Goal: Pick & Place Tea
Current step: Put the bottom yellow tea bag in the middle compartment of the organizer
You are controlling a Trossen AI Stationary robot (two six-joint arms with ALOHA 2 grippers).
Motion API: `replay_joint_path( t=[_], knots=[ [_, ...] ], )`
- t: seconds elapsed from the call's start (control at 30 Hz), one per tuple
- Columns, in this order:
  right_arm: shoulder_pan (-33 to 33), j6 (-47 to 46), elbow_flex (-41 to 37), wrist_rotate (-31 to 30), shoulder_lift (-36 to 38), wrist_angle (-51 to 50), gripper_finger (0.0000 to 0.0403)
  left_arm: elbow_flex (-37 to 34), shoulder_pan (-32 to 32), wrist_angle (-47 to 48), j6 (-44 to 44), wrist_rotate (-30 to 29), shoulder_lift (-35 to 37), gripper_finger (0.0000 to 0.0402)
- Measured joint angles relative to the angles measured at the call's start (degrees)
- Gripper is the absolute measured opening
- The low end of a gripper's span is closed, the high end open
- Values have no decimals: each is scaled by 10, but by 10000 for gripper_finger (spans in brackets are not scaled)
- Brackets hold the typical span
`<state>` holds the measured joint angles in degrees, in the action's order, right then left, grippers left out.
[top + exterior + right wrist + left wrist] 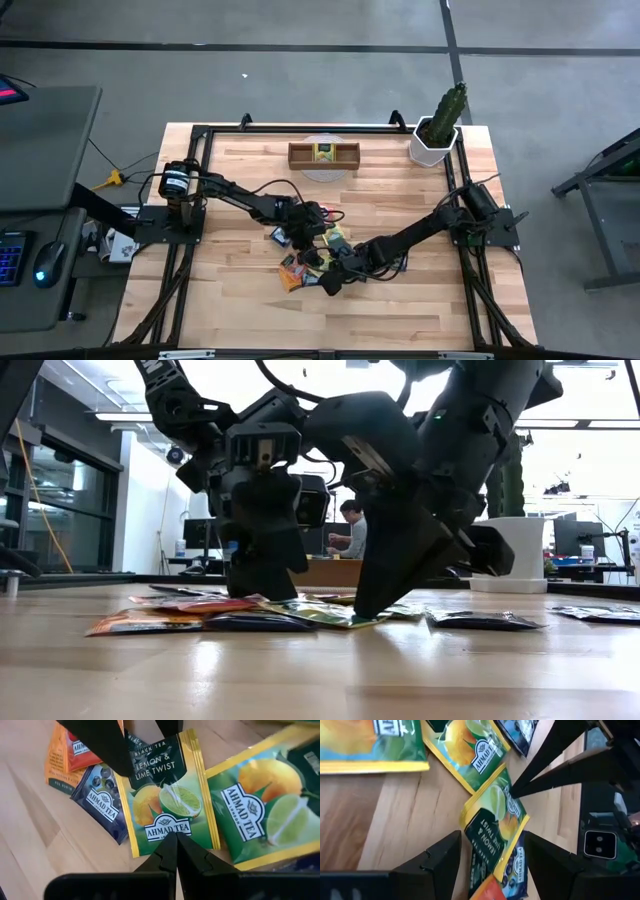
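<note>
Across the pale wooden tabletop (400, 300) both dark arms reach in toward the middle, meeting over a loose pile of tea sachets (305, 262). Up at the far edge sits the brown wooden tray (323, 154), a yellow-green sachet in its middle compartment, and off in the far right corner a white pot with a cactus (440, 128).

Down to the grippers now. The left gripper (492, 857) hovers over the pile with its fingers partly open, straddling one end of a sachet. The right gripper (176, 851) has its fingers pressed together to a point, tip resting on the bottom edge of that same packet, as best the wrist view shows.

And the packet itself: the yellow-green sachet (167, 795) lies flat on the tabletop, dark band reading "BLACK TEA, LEMON & LIME TWIST", citrus picture below, "AHMAD TEA" under that. Just beside it, a second green sachet (262, 815) marked "AHMAD TEA LONDON". On the other side a dark blue sachet (100, 800) with berries, same Ahmad Tea logo, partly tucked beneath, and an orange sachet (65, 762) beyond.
</note>
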<state>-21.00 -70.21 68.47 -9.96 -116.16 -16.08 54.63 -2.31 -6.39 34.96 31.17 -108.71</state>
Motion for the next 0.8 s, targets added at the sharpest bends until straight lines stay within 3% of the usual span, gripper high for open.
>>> replay_joint_path(
  t=[0.43,0.8],
  knots=[
    [4,2,0,-3,0,7,0,0,0,-5,-2,-19,0,196],
    [4,2,0,-1,0,6,0,1,1,5,-18,-22,0,12]
  ],
)
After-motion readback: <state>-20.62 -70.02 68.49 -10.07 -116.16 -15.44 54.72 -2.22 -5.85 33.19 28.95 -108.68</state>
